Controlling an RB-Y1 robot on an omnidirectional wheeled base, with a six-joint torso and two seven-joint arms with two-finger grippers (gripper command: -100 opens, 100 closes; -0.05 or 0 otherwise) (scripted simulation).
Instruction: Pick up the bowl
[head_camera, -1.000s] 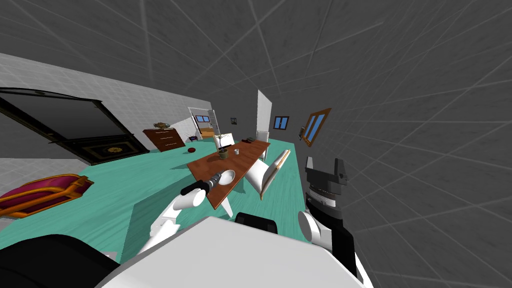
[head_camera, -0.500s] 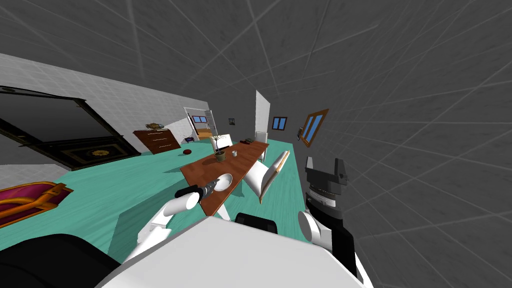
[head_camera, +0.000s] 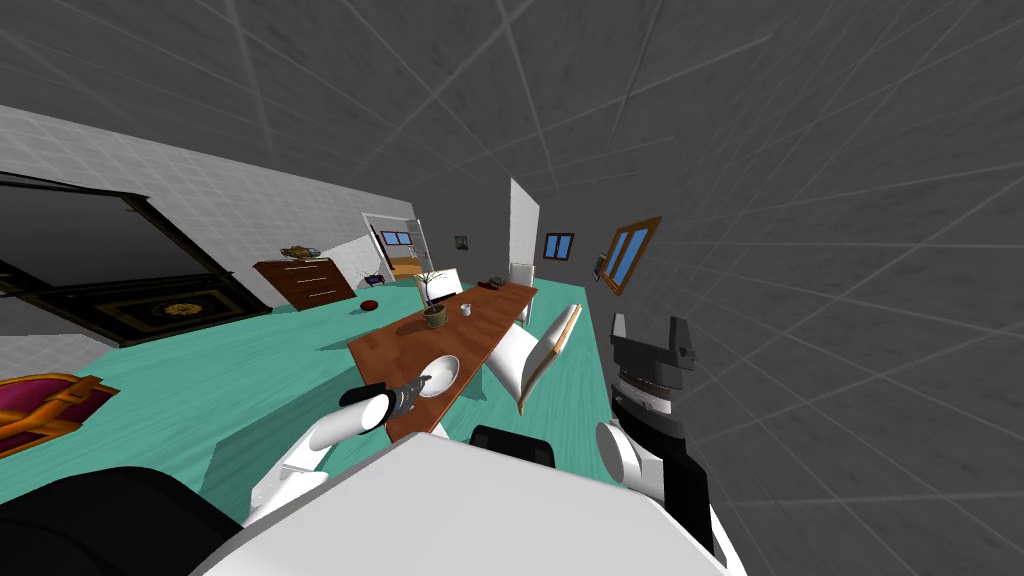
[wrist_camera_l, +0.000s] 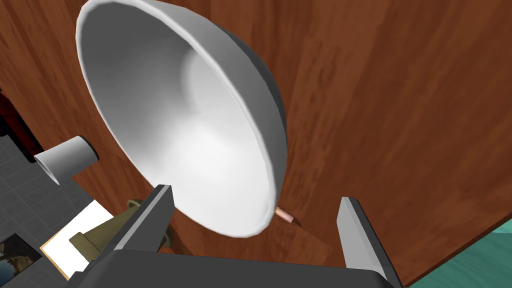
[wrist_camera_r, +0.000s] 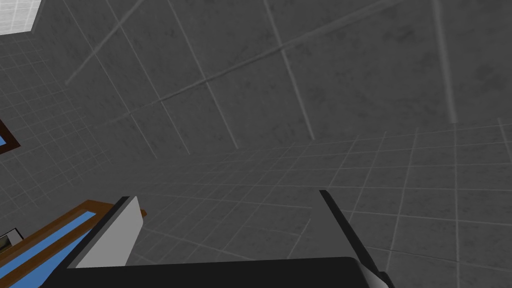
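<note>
where the white bowl (wrist_camera_l: 200, 130) sits on the table (wrist_camera_l: 390, 100), left gripper (wrist_camera_l: 255, 195) spread apart at its rim

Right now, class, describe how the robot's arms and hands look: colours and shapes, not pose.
The left hand and right hand are dark boxes, each with two thin, light grey, blade-like fingers. The arms are white rounded tubes with dark joints; the right wrist has a grey ribbed collar.

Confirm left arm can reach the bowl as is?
Probably yes. The left gripper is open right at the bowl, whose near edge lies between its fingers; nothing stands between them on the table.
</note>
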